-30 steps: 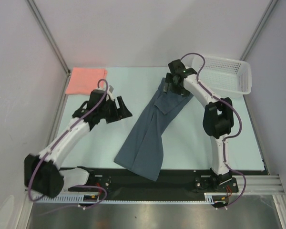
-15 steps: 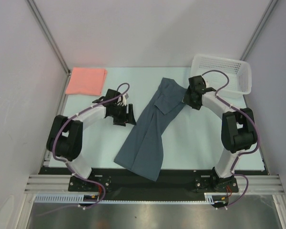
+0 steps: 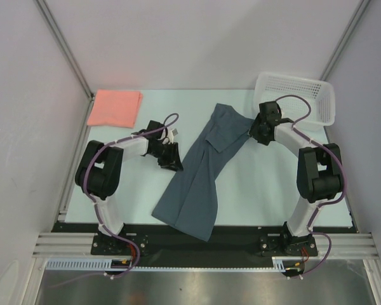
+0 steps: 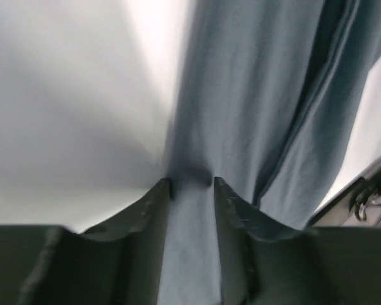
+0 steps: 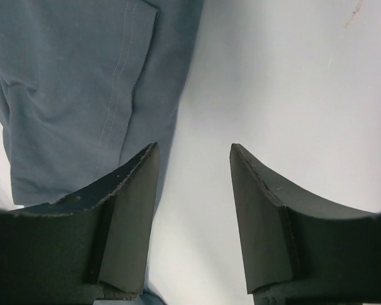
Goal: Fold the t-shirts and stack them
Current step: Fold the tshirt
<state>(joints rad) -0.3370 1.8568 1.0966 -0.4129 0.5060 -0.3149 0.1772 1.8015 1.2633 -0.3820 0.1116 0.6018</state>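
At the far left of the pale tabletop (image 3: 254, 190) lies the salmon-pink t-shirt (image 3: 115, 107), folded into a rectangle. The left end effector (image 4: 192, 184) sits at the left edge of the dark slate-blue cloth t-shirt (image 3: 200, 171), jaws narrow, still closing over the fabric, with nothing pinched between them yet. That shirt sprawls diagonally across the middle. It looks light and limp, likely to sag, so it is best taken by its edges. The right end effector (image 5: 193, 152) hovers half open at its far right edge, gripping nothing. A white plastic mesh basket (image 3: 305, 95) stands far right.
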